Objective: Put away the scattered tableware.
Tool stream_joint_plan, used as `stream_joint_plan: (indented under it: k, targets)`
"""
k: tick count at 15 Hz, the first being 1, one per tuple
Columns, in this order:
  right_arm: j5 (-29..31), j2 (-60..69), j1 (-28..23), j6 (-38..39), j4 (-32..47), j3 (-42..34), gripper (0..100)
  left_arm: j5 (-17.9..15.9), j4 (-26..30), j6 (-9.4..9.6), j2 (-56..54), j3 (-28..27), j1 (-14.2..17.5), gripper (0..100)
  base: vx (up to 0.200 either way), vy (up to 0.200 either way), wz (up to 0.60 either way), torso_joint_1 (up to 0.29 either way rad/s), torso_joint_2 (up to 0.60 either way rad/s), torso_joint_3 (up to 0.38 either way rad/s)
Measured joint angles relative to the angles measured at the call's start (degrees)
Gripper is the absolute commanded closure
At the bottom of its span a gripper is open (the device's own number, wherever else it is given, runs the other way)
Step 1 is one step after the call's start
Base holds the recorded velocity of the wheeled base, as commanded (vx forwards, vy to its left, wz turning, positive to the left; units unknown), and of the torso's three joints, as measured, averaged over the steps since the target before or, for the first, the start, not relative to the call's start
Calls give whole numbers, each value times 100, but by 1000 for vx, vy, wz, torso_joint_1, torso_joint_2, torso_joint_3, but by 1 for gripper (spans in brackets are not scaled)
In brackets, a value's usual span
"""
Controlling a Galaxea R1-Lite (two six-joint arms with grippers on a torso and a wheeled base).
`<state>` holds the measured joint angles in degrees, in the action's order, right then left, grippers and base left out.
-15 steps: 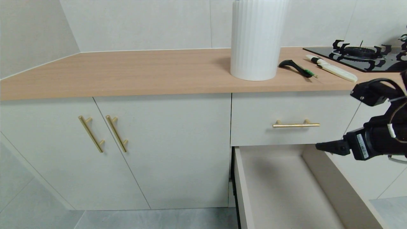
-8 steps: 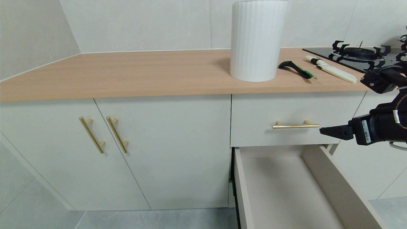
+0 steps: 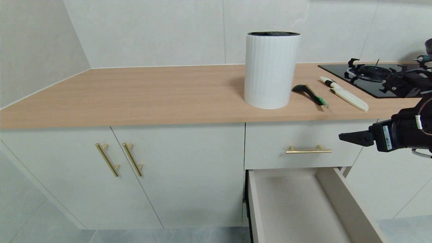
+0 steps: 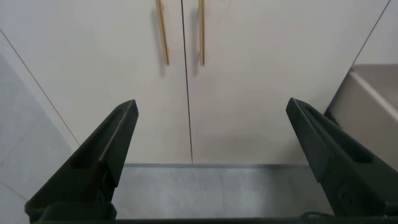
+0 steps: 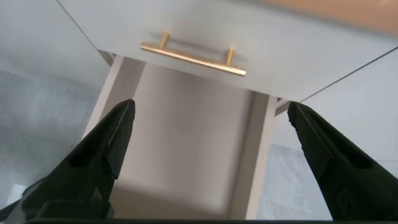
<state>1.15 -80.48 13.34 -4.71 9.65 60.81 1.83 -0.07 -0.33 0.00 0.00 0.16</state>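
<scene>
On the wooden surface, a black utensil and a pale knife lie side by side but apart, between a tall white ribbed holder and the stove. Below them the lower drawer stands pulled out under a closed one with a gold handle. The right end effector hangs beside the closed drawer, fingers spread wide with nothing between them. The left end effector is likewise spread wide and faces the cabinet doors.
</scene>
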Motion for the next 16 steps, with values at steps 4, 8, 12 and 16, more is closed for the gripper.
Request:
stream_joint_plan:
  k: [4, 8, 12, 16]
  targets:
    - [9, -96, -113, 17, -358, -4, 0, 0, 2, 1, 0, 0, 0, 0, 0, 0, 0, 128, -354, -224]
    - [51, -295, -151, 101, -761, 410, 0, 0, 0, 0, 0, 0, 0, 0, 0, 0, 0, 12, -26, -15]
    - [104, -945, -138, 1176, 1716, 3067, 0, 0, 0, 0, 0, 0, 0, 0, 0, 0, 0, 0, 0, 0]
    - [488, -2304, 33, 2265, 3273, 4897, 0, 0, 0, 0, 0, 0, 0, 0, 0, 0, 0, 0, 0, 0]
